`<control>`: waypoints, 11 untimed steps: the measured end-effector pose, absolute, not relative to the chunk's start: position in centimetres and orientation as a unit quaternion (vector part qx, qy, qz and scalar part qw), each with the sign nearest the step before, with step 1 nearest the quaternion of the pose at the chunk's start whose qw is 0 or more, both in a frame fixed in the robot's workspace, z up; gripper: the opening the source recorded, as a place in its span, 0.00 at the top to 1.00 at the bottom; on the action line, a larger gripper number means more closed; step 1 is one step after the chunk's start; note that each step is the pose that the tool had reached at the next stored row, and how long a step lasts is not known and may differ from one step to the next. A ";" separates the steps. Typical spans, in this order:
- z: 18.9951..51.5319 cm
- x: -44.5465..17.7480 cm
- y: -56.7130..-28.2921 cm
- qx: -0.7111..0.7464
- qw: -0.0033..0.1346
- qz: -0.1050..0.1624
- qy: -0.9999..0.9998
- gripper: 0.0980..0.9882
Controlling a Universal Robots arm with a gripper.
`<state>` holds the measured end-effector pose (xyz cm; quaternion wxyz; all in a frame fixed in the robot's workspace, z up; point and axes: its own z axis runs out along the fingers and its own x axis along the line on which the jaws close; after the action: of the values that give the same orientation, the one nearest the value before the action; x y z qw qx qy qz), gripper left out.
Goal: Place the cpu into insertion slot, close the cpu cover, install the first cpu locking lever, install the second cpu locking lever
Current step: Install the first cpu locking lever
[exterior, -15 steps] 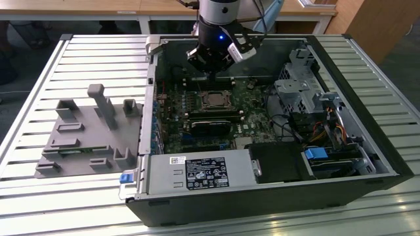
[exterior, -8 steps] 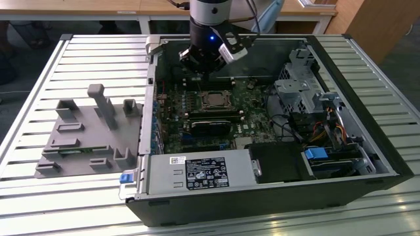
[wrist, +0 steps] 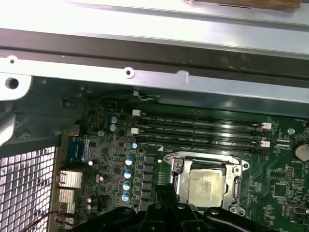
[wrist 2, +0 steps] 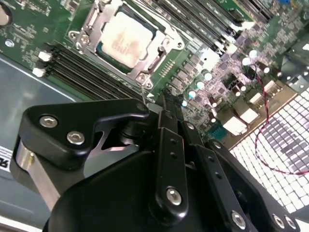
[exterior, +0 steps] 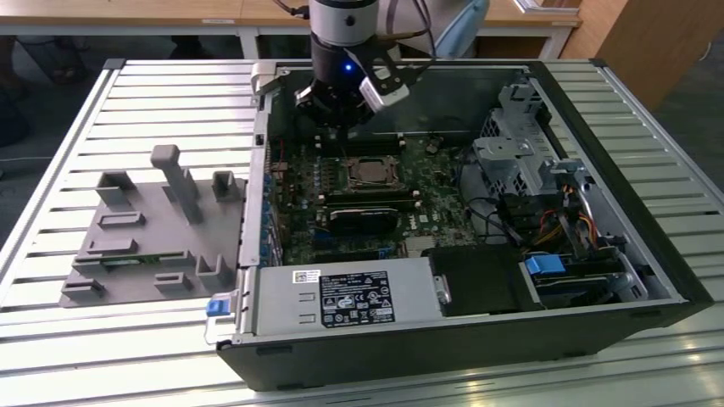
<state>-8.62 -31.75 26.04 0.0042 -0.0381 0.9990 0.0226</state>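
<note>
The cpu [exterior: 368, 172] [wrist 2: 126, 38] [wrist: 206, 186] sits in the insertion slot [exterior: 349, 163] at the middle of the green board. Its pale top shows through the window of the cpu cover [wrist 2: 94, 21] [wrist: 179, 176], which lies flat around it in both wrist views. In the exterior view the claw [exterior: 325, 129] hangs low over the board at about 11 o'clock of the slot, beside the long black memory sticks [exterior: 374, 146] at 12 o'clock. In the second wrist view the claw [wrist 2: 161, 101] appears closed, its fingers pressed together on nothing I can make out, its tip near a corner of the cover. A grey moulded fixture [exterior: 147, 229] rests on the slatted tabletop [exterior: 136, 93] at 9 o'clock of the open computer case [exterior: 453, 348].
</note>
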 end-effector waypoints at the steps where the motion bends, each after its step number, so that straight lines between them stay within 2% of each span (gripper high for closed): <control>1: 26.0 -8.8 -31.8 -0.038 0.004 0.023 0.999 0.99; 11: 25.5 -10.0 -31.3 -0.037 0.005 0.026 0.999 0.99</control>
<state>-9.95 -31.30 25.48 0.0053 -0.0369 0.9990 0.0261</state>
